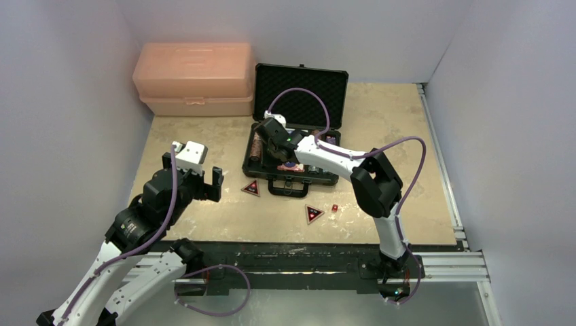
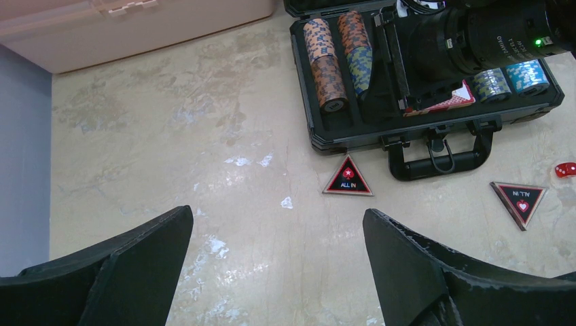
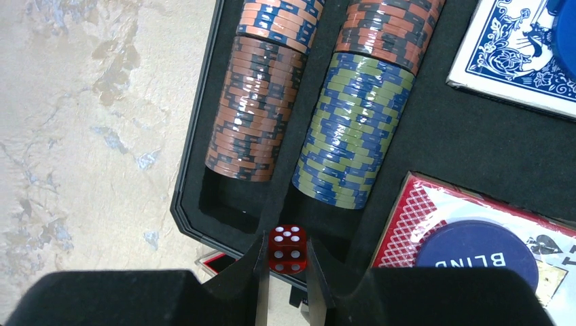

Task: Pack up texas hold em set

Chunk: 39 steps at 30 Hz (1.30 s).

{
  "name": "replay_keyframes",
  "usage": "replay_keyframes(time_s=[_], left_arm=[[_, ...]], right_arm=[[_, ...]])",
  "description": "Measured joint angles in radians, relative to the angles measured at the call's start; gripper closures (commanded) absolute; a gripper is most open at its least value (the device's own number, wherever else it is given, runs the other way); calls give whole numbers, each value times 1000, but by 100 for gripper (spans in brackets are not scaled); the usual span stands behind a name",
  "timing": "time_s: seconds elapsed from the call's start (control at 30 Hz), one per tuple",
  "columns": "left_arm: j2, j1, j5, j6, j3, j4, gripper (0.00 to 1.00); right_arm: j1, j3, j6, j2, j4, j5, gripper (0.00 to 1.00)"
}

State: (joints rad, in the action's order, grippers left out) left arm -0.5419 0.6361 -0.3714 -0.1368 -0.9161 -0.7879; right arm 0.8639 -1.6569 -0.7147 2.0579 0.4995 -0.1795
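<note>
The open black case (image 1: pixel 302 85) is holding chip stacks (image 3: pixel 353 129) and card decks (image 3: pixel 418 214); two triangular buttons (image 2: pixel 347 178) and one red die (image 2: pixel 565 170) are lying outside it; the right gripper (image 3: pixel 286 261) is pinching a second die (image 3: pixel 286 246).

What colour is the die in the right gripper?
The die in the right gripper is red with white pips, clearest in the right wrist view.

Robot lab cell, by the looks. Plain pale grey panel walls (image 1: pixel 61 102) are boxing in a beige mottled tabletop (image 1: pixel 204 136). White-and-black robot arms (image 1: pixel 326 157) are sitting bolted to a silver aluminium rail frame (image 1: pixel 448 261).
</note>
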Motion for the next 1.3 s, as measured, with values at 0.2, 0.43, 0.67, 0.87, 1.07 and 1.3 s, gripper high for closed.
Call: replay_keyframes(time_s=[0.2, 0.43, 0.67, 0.87, 1.07, 1.3], left_arm=[[0, 0, 0, 0, 0, 0, 4], [0, 0, 0, 0, 0, 0, 4], [0, 0, 0, 0, 0, 0, 4], [0, 0, 0, 0, 0, 0, 4], [0, 0, 0, 0, 0, 0, 4], [0, 0, 0, 0, 0, 0, 4]], right_arm=[[0, 0, 1, 0, -8, 10, 86], [0, 0, 2, 0, -11, 14, 71], [0, 0, 2, 0, -15, 14, 58], [0, 1, 4, -2, -15, 14, 54], [0, 2, 8, -18, -15, 14, 53], [0, 2, 18, -58, -19, 14, 44]])
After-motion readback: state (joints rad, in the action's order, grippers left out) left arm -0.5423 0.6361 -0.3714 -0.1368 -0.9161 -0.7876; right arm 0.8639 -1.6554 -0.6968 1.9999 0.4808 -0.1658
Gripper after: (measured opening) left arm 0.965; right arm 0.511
